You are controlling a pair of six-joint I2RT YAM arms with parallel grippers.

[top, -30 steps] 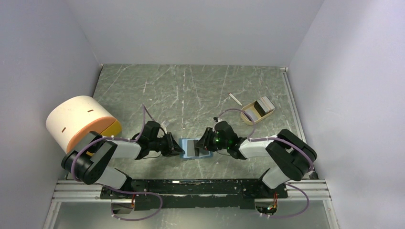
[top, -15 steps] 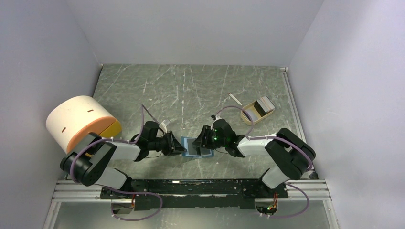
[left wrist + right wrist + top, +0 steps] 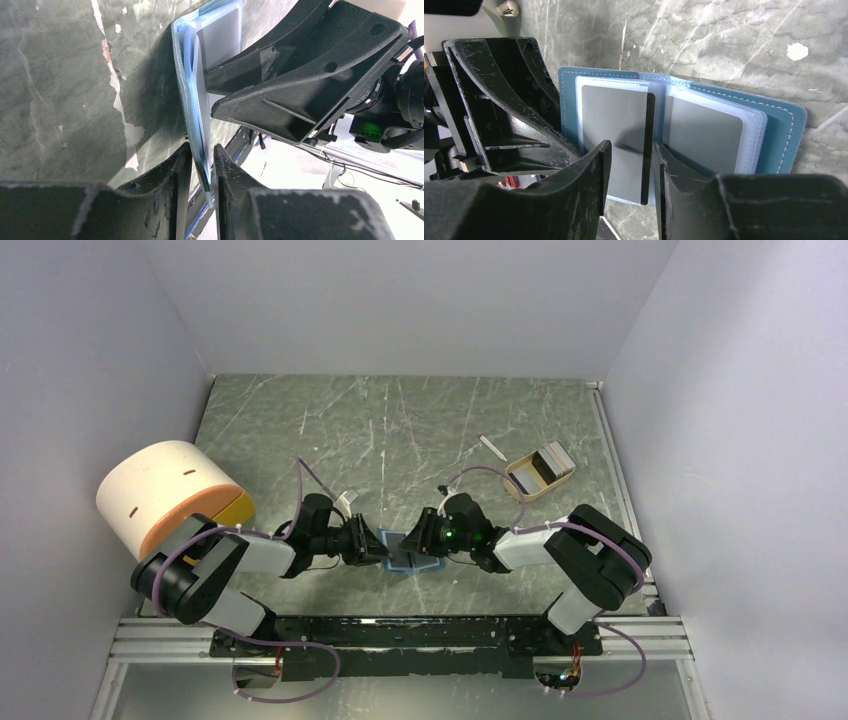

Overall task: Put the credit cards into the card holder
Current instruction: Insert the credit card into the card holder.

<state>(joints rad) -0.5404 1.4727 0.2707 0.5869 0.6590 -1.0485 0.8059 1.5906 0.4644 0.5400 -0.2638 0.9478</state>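
The teal-blue card holder (image 3: 781, 130) lies open near the front middle of the marbled table (image 3: 400, 430). It has pale stitching round its cover and clear sleeves inside. A grey card (image 3: 616, 120) lies on the left page, its inner edge reaching the fold, and a second grey card (image 3: 701, 135) sits in the right sleeve. The left gripper (image 3: 200, 170) is clamped narrowly on the holder's left edge. The right gripper (image 3: 631, 165) stands astride the first card's inner edge – jaws slightly apart, pinching nothing

Nothing here you can read. Grey card (image 3: 619, 120) between the right gripper (image 3: 630, 147) fingers (image 3: 584, 185): plain face. Second card (image 3: 704, 135), just right of them in the wallet (image 3: 781, 135): plain too. Wallet cover: stitching only.
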